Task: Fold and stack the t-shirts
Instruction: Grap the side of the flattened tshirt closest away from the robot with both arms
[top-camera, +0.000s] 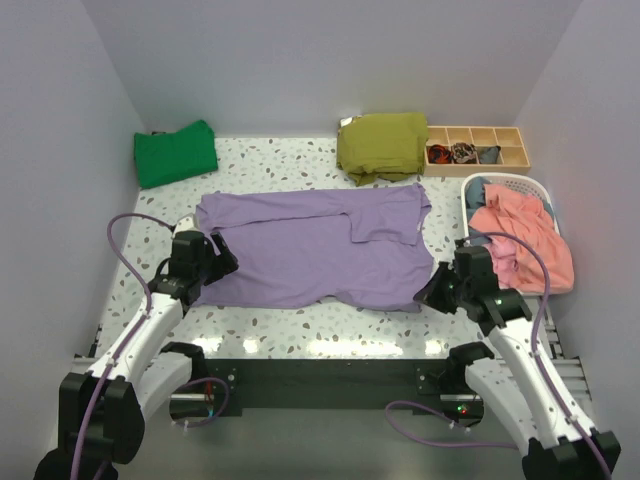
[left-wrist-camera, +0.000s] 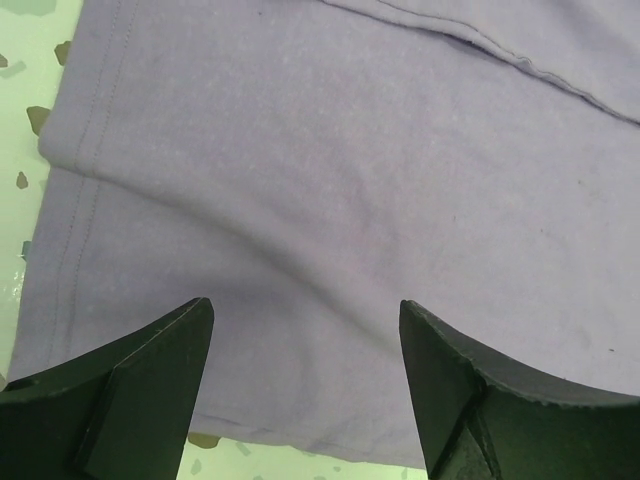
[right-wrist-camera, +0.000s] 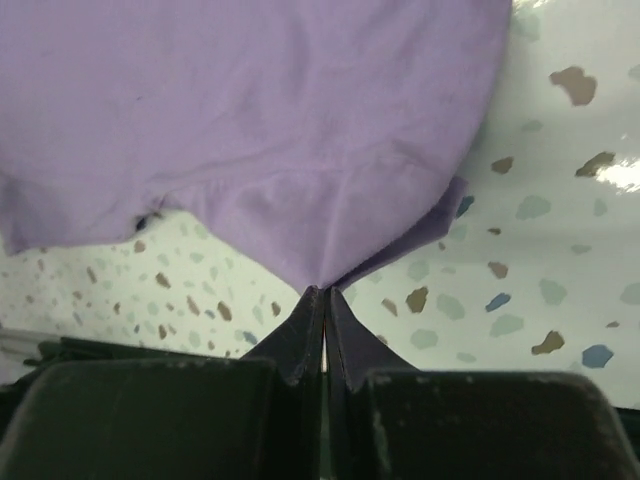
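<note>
The lavender-purple t-shirt (top-camera: 315, 245) lies spread across the middle of the table, one part folded over at its upper right. My left gripper (top-camera: 222, 262) is open at the shirt's left edge, its jaws wide apart over the cloth (left-wrist-camera: 300, 200), holding nothing. My right gripper (top-camera: 432, 290) is shut on the shirt's near right corner (right-wrist-camera: 330, 230), the cloth pinched between the fingertips just above the table. A bright green t-shirt (top-camera: 176, 153) lies folded at the far left.
An olive-green folded garment (top-camera: 382, 145) sits at the back, beside a wooden divider box (top-camera: 480, 148) of small items. A white basket (top-camera: 541, 190) at the right holds a coral-pink garment (top-camera: 522, 235). The speckled tabletop (top-camera: 300, 325) runs along the near edge.
</note>
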